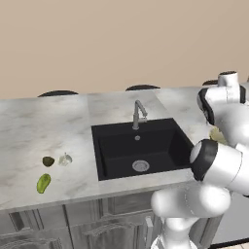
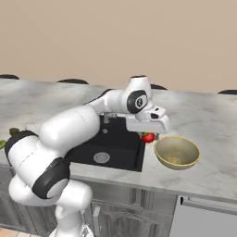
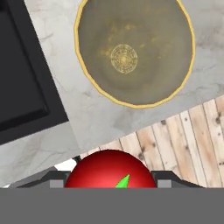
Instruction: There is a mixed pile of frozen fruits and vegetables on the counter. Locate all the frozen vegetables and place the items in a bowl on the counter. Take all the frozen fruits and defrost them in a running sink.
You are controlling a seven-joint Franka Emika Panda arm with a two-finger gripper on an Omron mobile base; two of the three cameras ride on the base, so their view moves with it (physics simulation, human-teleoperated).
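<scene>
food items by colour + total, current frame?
Red: 1, tomato, in the gripper
White: 1, garlic bulb
Dark olive: 1, lump
Yellow-green: 1, oblong fruit
Total: 4

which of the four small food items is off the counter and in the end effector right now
The glossy red round tomato, held in the end effector beside the tan bowl. The whitish bulb, dark olive lump and yellow-green oblong fruit lie on the marbled counter.
</scene>
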